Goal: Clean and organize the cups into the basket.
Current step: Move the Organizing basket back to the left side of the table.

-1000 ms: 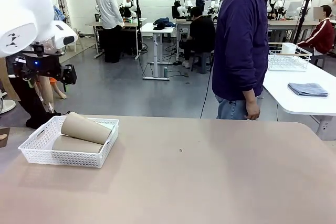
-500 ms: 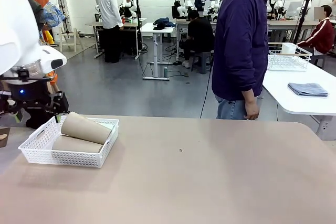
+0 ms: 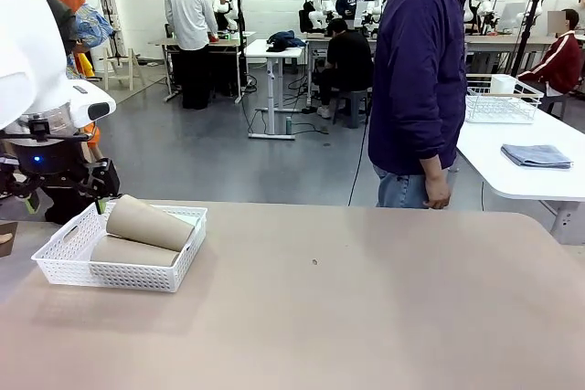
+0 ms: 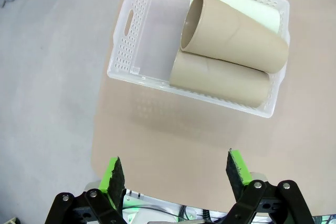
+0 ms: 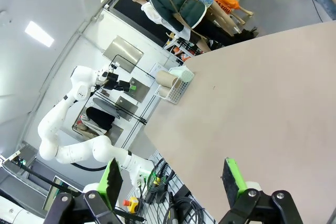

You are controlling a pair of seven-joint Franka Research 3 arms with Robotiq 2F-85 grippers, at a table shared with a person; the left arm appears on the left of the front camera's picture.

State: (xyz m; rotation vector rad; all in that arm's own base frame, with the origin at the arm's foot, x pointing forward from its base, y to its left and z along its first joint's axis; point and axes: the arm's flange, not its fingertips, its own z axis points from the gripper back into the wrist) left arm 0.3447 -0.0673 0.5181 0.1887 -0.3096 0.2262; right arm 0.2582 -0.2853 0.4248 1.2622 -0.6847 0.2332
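- The left end effector (image 4: 176, 174) hangs high over the near-left edge of the bench (image 4: 210, 129), its two green-padded fingers (image 4: 112, 174) spread wide with nothing between them.
- In the front view, the left end effector (image 3: 55, 175) sits at the picture's far left, above and just behind the basket's far left corner, not touching it.
- The right end effector (image 5: 173, 182) also stands wide open and empty, above a bare stretch of the bench, well apart from the basket.
- The basket (image 4: 139, 35) is white with perforated sides and a cut-out handle; it rests flat near the left corner of the bench (image 3: 366, 317).
- Three cups lie on their sides inside the basket.
- One brown cup (image 4: 220, 80) lies along the basket's floor against its long wall.
- A second brown cup (image 4: 233, 35) rests on top of it, tilted, with its open mouth towards the bare half of the basket.
- A pale mint green cup (image 4: 247, 11) lies under the upper brown cup, beside the far wall; only part of it shows.
- In the front view, the basket (image 3: 119, 271) holds the upper brown cup (image 3: 151, 223) sloping above the rim, and the lower one (image 3: 132, 251) beneath it.
- A person in a dark purple jacket (image 3: 420, 70) stands at the far side of the bench, one hand (image 3: 441, 194) hanging by the side, well away from the basket.
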